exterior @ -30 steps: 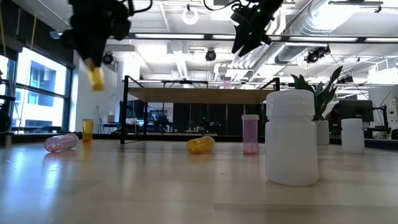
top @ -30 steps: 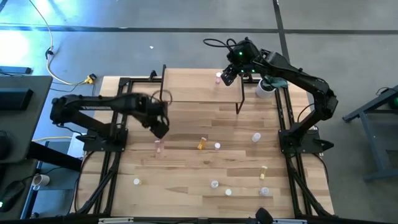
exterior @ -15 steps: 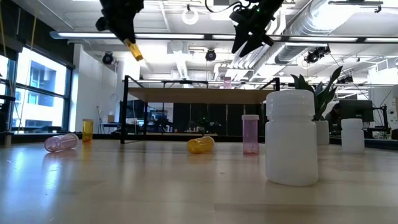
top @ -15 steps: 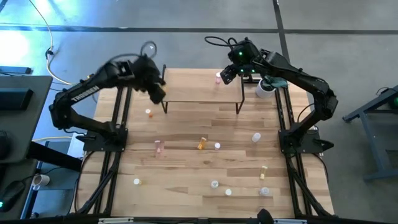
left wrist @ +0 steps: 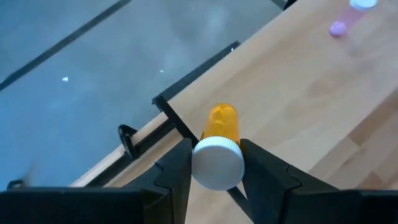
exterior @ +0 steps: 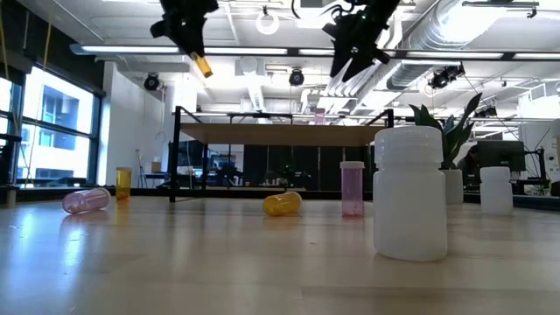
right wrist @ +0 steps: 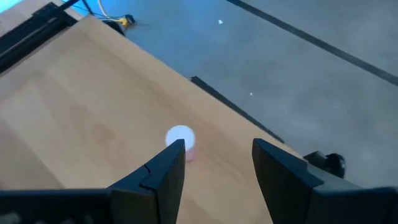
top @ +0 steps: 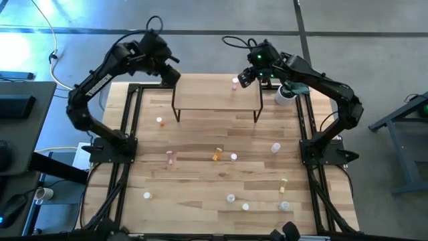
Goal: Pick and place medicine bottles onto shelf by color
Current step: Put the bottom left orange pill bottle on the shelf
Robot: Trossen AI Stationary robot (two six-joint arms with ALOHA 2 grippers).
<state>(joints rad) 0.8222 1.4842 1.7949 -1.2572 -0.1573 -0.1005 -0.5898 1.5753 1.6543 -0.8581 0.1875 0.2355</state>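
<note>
The left gripper (left wrist: 216, 163), jaws clamped on an orange bottle (left wrist: 219, 126), has swung over the shelf (top: 207, 95)'s left end; the right gripper (right wrist: 214, 163) hovers, jaws apart.

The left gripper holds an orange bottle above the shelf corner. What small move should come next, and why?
Probably lower it. The left gripper grips the orange bottle over the shelf edge, high above the board in the low view, far from the pink bottle.
</note>
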